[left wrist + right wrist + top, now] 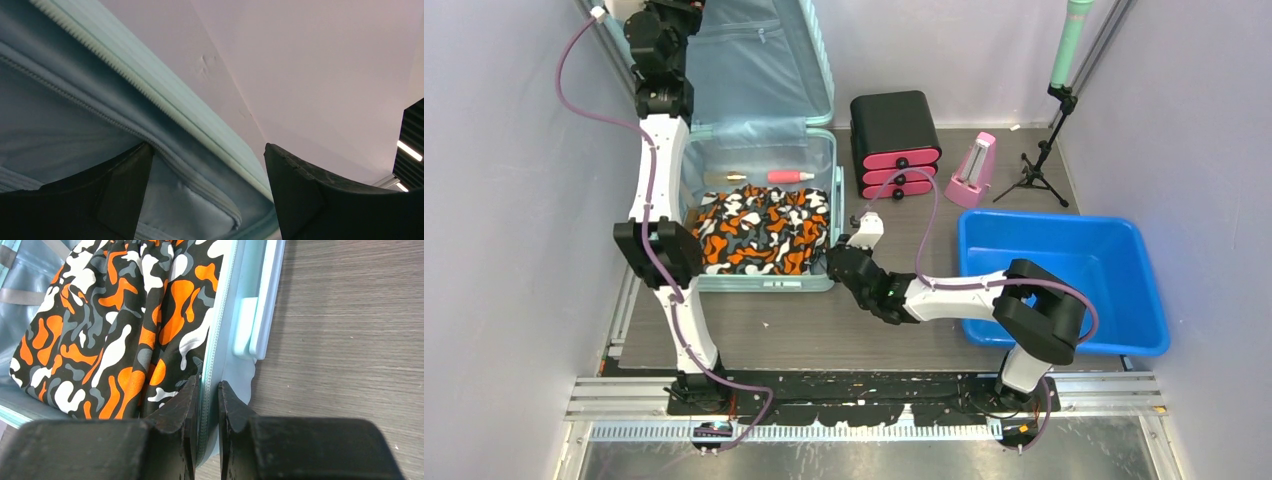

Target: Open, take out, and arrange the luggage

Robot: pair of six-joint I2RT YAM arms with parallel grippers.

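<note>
The luggage [764,283] is mint-green; the cloth [764,230] is blotched orange, black, white, grey.

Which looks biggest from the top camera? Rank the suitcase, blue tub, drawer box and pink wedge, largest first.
1. suitcase, lid open
2. blue tub
3. drawer box
4. pink wedge
No two look close in size.

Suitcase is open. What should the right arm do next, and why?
Probably release the rim of the pale mint-green hard-shell suitcase and reach for the orange, black and white patterned cloth: the right gripper has its jaws pinching that rim, and the cloth lies inside.
</note>
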